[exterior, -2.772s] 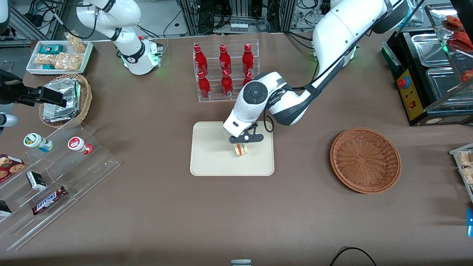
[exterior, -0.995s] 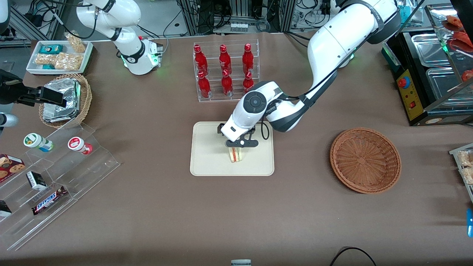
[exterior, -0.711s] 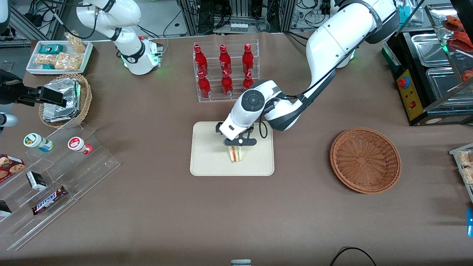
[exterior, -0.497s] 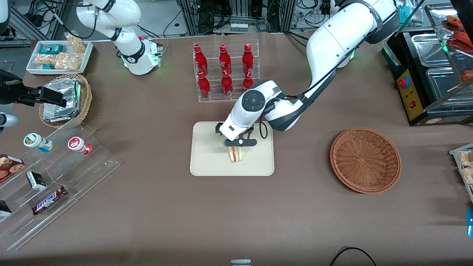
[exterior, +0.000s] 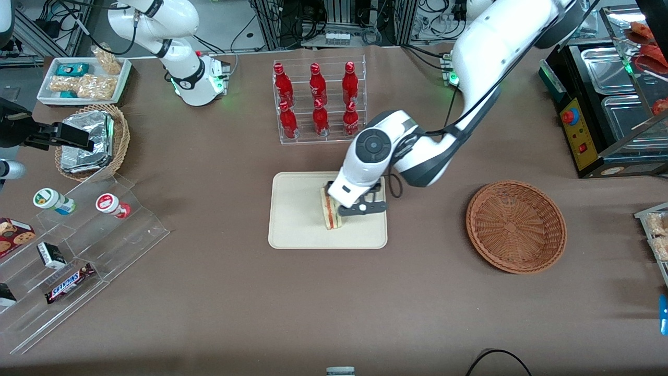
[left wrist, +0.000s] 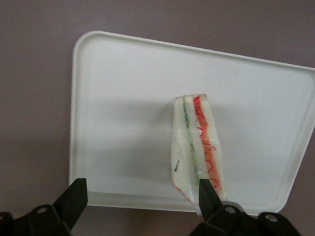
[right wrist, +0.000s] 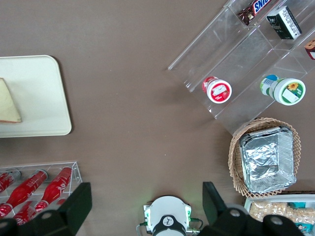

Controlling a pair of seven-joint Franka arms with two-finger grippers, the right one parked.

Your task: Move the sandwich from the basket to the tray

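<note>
Release step: sandwich [exterior: 329, 211] standing on tray [exterior: 292, 230]. Gripper [exterior: 364, 208] wide apart, holding nothing, just at its 3 o'clock. Next, probably retreat upward and right, toward the basket.

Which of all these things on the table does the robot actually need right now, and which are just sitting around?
Part of the job:
- sandwich, standing on the tray
- tray
- basket, with nothing in it
- gripper, jaws open, beside the sandwich above the tray

Just lying about:
- red bottles in a clear rack
- foil packets in a tan basket
- snack tray
- candy shelf
</note>
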